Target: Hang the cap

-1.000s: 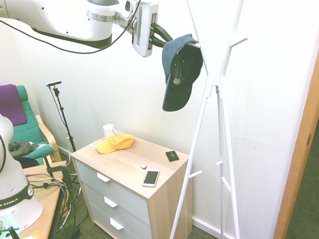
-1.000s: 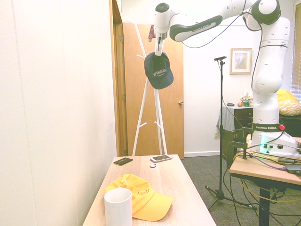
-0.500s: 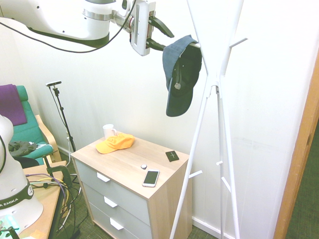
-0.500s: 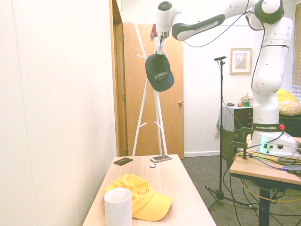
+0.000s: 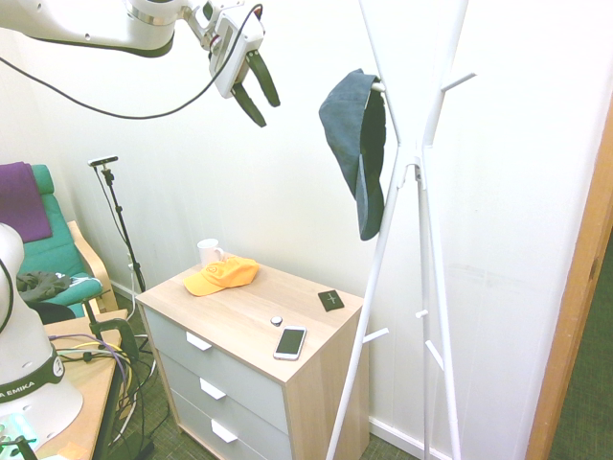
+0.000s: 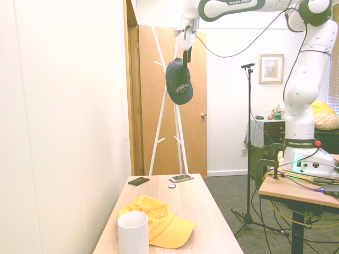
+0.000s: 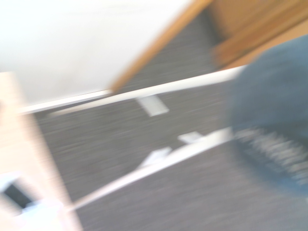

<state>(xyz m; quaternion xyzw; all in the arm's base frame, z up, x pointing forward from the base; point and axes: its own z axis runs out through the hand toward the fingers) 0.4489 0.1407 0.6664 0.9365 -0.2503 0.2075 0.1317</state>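
The white rack (image 5: 439, 268) bears the navy cap (image 5: 352, 144) on an upper peg, brim hanging downward. My arm (image 5: 105, 24) reaches in high above the tabletop (image 5: 263, 305); my fingers (image 5: 257, 96), spread and empty, slant downward, apart from the cap.

White wall (image 5: 239, 192), wooden door (image 6: 198, 143), grey carpet (image 6: 222, 196).

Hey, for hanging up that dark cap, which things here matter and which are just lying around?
For the job:
- dark cap, hanging on a peg
- coat rack
- tool, open and clear of the cap

Just lying about:
- yellow cap
- mug
- phone
- small dark card
- small round item
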